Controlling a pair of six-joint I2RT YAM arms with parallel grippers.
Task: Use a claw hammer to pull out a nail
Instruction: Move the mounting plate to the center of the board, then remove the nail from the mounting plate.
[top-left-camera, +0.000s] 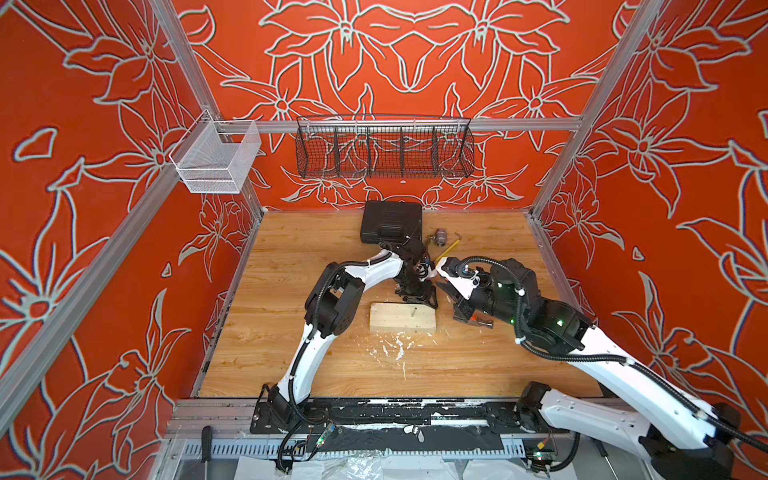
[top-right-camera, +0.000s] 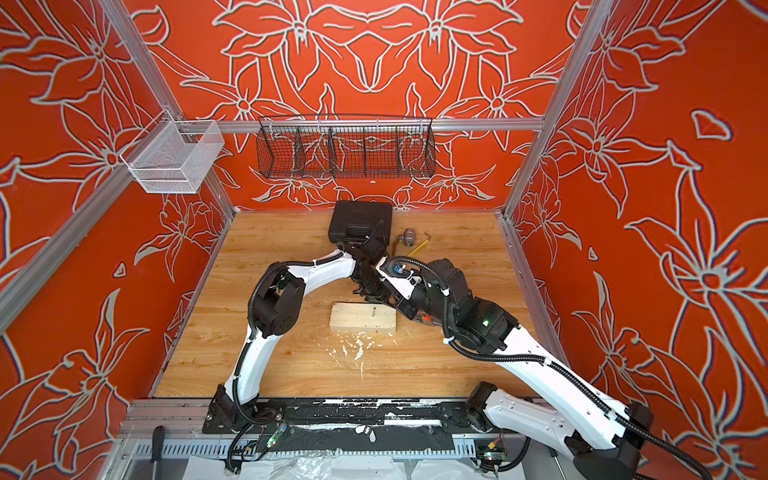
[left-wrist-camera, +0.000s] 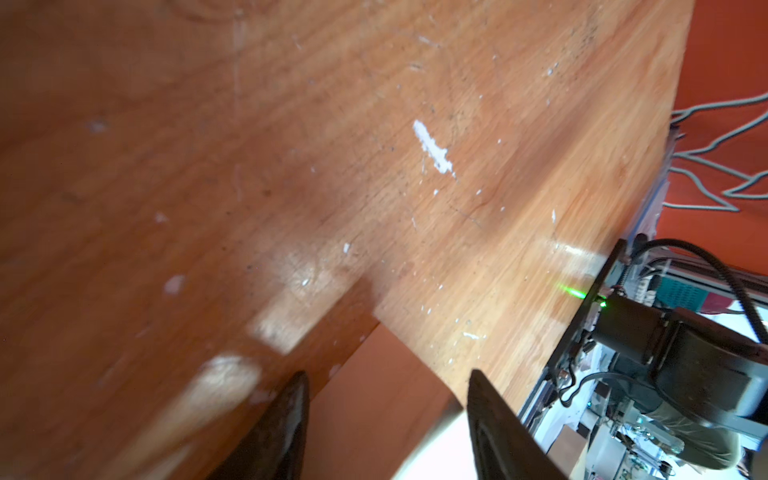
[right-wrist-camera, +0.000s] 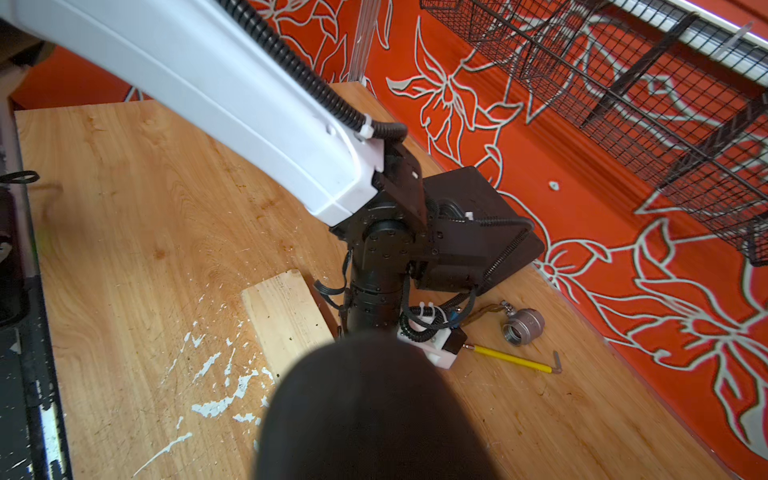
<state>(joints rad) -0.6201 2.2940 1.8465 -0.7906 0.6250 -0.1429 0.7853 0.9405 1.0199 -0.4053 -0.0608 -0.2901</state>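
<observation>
In a top view the nail (top-left-camera: 414, 311) stands in the wooden block (top-left-camera: 397, 322), with the left gripper (top-left-camera: 422, 298) just behind it and the right gripper (top-left-camera: 465, 313) clamped on the claw hammer (top-left-camera: 482, 323) off the block's end. The left wrist view shows the left jaws parted and empty. In the right wrist view what looks like the hammer's black grip (right-wrist-camera: 374, 415) looms close; with nothing holding the block, it could tip as the claw pries.
</observation>
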